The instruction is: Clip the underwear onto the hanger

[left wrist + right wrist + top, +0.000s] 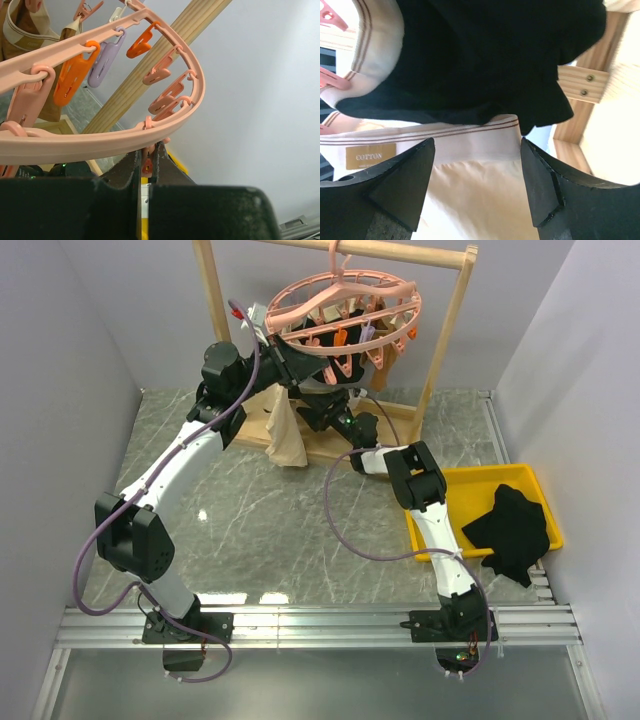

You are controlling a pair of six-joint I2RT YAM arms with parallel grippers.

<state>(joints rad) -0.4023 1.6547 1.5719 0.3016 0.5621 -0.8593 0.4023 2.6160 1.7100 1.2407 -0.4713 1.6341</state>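
Observation:
The pink ring hanger [345,305] hangs from the wooden rack, its clips dangling. The beige underwear [285,435] hangs below the hanger's left side. My left gripper [262,325] is up at the hanger's left rim. In the left wrist view it [147,152] is shut on an orange-pink clip [146,164] just under the pink ring [100,142]. My right gripper [330,408] is under the hanger. In the right wrist view it [476,145] is open, with the underwear's striped waistband [470,147] lying between the jaws, untouched, and its "COTTON" label [371,156] left of them.
A black garment [485,50] hangs just above the waistband. The wooden rack frame [445,335] stands at the back with its base [400,425] on the table. A yellow bin [470,490] at the right holds another black garment [515,530]. Grey walls close both sides.

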